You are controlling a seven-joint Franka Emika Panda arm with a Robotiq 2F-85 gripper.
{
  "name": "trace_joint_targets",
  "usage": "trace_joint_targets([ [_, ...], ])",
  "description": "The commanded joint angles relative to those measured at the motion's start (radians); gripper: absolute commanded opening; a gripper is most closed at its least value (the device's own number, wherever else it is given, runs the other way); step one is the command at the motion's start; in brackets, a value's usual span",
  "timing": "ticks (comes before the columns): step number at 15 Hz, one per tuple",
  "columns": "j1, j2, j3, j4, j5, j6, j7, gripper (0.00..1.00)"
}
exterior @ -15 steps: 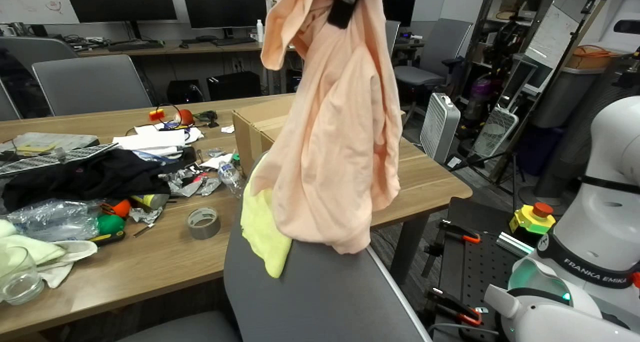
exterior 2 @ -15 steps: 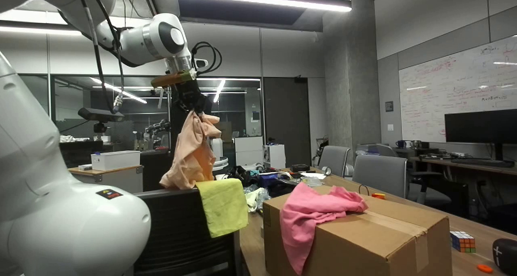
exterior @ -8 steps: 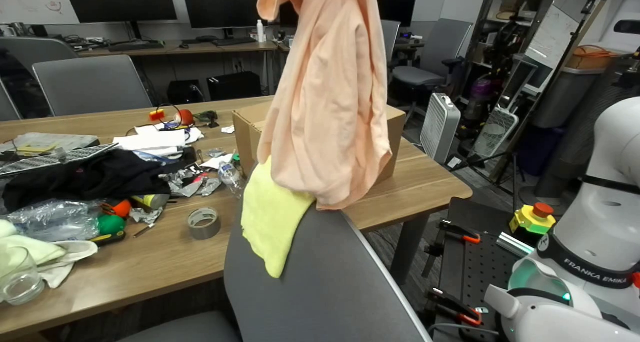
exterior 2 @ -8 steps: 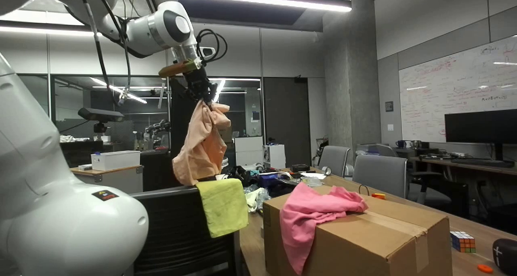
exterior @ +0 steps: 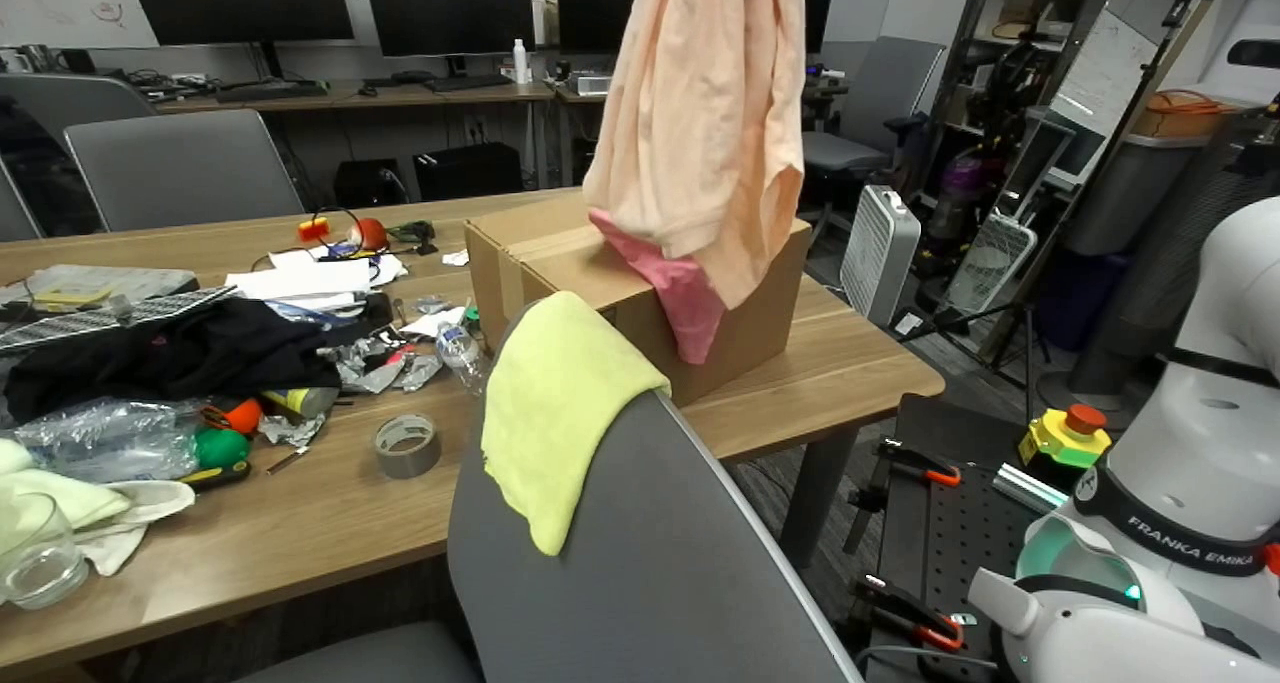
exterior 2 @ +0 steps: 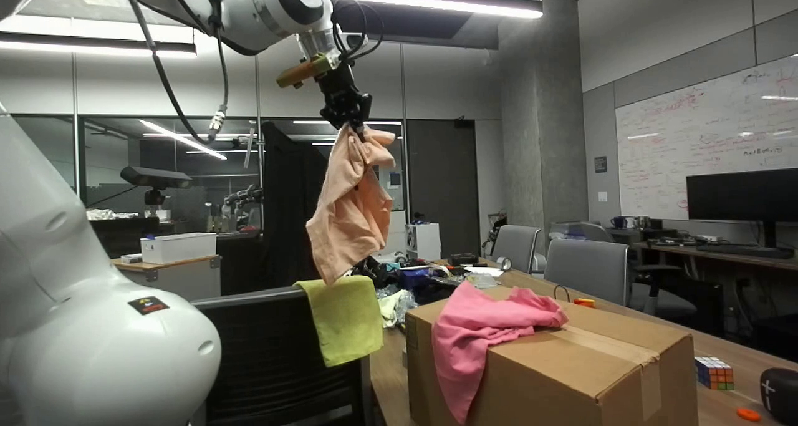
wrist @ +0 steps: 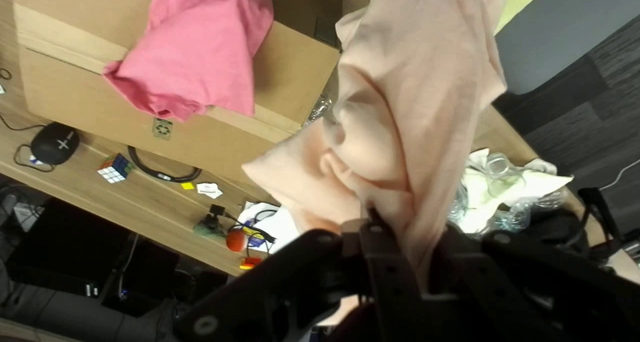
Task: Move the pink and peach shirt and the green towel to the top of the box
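While pale capitals on a dark band (exterior: 1190,541) around the robot arm (exterior: 1200,463) read FRANKA EMIKA, the reddish handwriting on the whiteboard (exterior 2: 704,139) is too small to make out. Printed with a recycling symbol, a small label (wrist: 162,128) marks the box (exterior 2: 536,382), a brown cardboard block with a paler strip of tape (exterior 2: 603,343) along its top. Close by on the wood-grained counter (exterior: 830,363) sit a rounded black speaker (wrist: 46,144), bearing a pale plus sign, and a puzzle cube (wrist: 115,168) in coloured squares. Soft and rumpled, the pink shirt (exterior 2: 474,320) lies on top of the box, one fold running down over the side. The fingers (wrist: 387,267) are closed tightly, a gathered pinch of the peach shirt (exterior 2: 352,208) between them; its cloth hangs in the air in long creases, apart from the box and the pink shirt. Draped over the smooth, rounded back of a grey chair (exterior: 660,543), the green towel (exterior: 565,383), nearer yellow in tone, has a matte surface and a limp corner hanging down.
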Motion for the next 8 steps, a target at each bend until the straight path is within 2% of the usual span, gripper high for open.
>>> trace_joint_targets([
  [1,-0.063,0.050,-0.016,0.056,-0.056,-0.049,0.039,0.03],
  [7,-0.148,0.161,-0.037,0.053,-0.184,-0.087,0.119,0.03],
  [8,-0.154,0.153,-0.049,0.024,-0.197,-0.092,0.124,0.03],
])
